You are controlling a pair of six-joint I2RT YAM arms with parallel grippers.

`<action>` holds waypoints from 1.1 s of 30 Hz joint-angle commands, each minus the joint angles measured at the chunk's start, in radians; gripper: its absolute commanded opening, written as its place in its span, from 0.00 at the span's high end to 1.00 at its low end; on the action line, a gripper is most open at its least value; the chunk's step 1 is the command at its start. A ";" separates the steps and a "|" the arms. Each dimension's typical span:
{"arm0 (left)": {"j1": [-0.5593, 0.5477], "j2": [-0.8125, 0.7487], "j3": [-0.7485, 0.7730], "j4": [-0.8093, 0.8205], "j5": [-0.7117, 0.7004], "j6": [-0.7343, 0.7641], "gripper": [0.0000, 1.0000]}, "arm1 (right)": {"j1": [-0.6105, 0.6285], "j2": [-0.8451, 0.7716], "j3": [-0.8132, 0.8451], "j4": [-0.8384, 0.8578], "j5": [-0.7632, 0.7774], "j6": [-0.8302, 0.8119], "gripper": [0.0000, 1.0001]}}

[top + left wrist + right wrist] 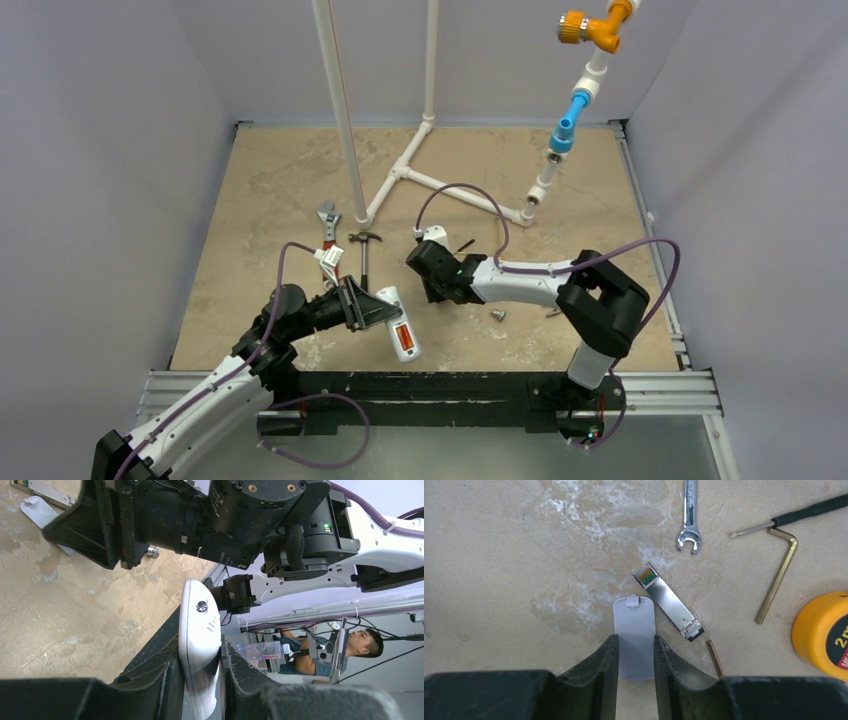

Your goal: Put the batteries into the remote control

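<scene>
Beige mottled tabletop (250, 200): left gripper (200, 647) clamps the remote control (199, 610), batteries (403, 338) in its recess; right gripper (635, 641) stands narrow astride a grey cover (634, 617), grip unclear; right of it, a tape measure (824, 630) reads "2m"

White pipes (340, 110) stand on the sandy surface (250, 180), with a blue part (572, 112) and an orange part (590, 28). A wrench (327, 225) lies beside a hammer (364, 255). A small spanner (690, 520), a bent metal key (779, 580), a shiny metal plug (669, 609) and a yellow tape measure (821, 630) lie close together.

White remote control (390, 300), recess up, holds orange-red batteries (403, 338).
</scene>
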 commanded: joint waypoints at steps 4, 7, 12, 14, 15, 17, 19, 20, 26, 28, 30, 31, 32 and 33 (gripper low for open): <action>0.004 0.003 0.030 0.039 0.005 0.016 1.00 | 0.007 -0.175 -0.039 -0.004 0.006 0.026 0.81; 0.004 0.002 0.028 0.039 0.004 0.017 1.00 | 0.007 -0.217 -0.057 0.017 0.023 0.051 0.79; 0.004 0.002 0.022 0.042 0.003 0.016 1.00 | 0.005 -0.174 -0.024 -0.048 0.086 0.089 0.75; 0.004 0.002 0.022 0.042 0.006 0.015 1.00 | 0.005 -0.136 -0.003 -0.071 0.086 0.113 0.74; 0.003 0.001 0.022 0.042 0.006 0.015 1.00 | 0.005 -0.119 0.004 -0.079 0.091 0.130 0.73; 0.004 -0.003 0.022 0.037 0.006 0.015 1.00 | 0.005 -0.096 0.006 -0.085 0.099 0.164 0.73; 0.004 -0.013 0.022 0.028 0.005 0.015 1.00 | 0.005 -0.082 0.001 -0.086 0.111 0.195 0.72; 0.004 -0.016 0.021 0.025 0.005 0.015 1.00 | 0.005 -0.075 -0.002 -0.087 0.116 0.210 0.72; 0.003 -0.021 0.019 0.020 0.004 0.016 1.00 | 0.005 -0.067 -0.009 -0.104 0.144 0.260 0.66; 0.004 -0.021 0.017 0.023 0.005 0.016 1.00 | 0.005 -0.071 -0.012 -0.107 0.157 0.269 0.65; 0.004 -0.021 0.016 0.024 0.005 0.016 1.00 | 0.005 -0.074 -0.014 -0.109 0.172 0.284 0.64; 0.004 -0.021 0.016 0.024 0.004 0.016 1.00 | 0.005 -0.075 -0.015 -0.110 0.177 0.287 0.64; 0.004 -0.022 0.016 0.024 0.005 0.014 1.00 | 0.005 -0.077 -0.017 -0.109 0.182 0.289 0.64; 0.004 -0.021 0.014 0.024 0.005 0.015 1.00 | 0.005 -0.077 -0.018 -0.109 0.186 0.291 0.64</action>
